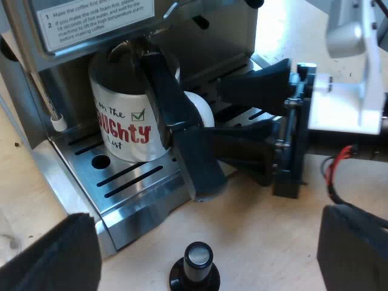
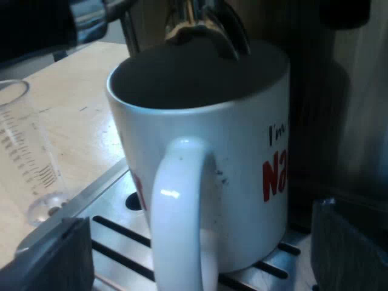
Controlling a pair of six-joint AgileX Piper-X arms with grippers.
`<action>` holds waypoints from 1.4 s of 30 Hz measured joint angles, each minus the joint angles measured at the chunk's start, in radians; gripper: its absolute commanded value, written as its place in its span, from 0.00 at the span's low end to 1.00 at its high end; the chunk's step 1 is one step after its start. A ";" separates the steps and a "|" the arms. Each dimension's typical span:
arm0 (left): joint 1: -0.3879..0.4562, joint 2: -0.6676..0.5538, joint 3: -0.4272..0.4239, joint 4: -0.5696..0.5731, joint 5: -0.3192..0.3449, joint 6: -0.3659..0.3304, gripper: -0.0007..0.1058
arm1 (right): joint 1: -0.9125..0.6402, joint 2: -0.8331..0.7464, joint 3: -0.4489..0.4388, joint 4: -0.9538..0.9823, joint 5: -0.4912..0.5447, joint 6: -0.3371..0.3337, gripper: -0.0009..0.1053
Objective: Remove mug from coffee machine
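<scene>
On the slotted, brushed stainless-steel drip tray of the espresso machine stood the white glazed ceramic mug. It was cylindrical and dark inside, with red and black lettering and a small green tick box on its wall. It sat upright directly beneath the machine's metal spout.

I read my right gripper as apart: its two matte black fingers flanked the mug's looped white handle without clamping it. The left wrist view showed this from the side, with the machine's portafilter handle crossing in front of the printed wall and both fingers pointing toward the mug's handle. I could not tell whether either touched the mug.

My left gripper was also apart, its fingers over the pale wooden table near the machine's front. Between them on the table stood a round tamper with a black knob, clear of the tray.

The right wrist view added a clear, graduated measuring glass standing on the table just beside the tray's edge. A printed instruction label was fixed to the machine above the mug.
</scene>
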 measured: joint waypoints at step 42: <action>0.000 0.000 0.000 0.000 0.000 0.000 0.79 | 0.000 0.131 -0.117 0.000 0.044 0.013 0.02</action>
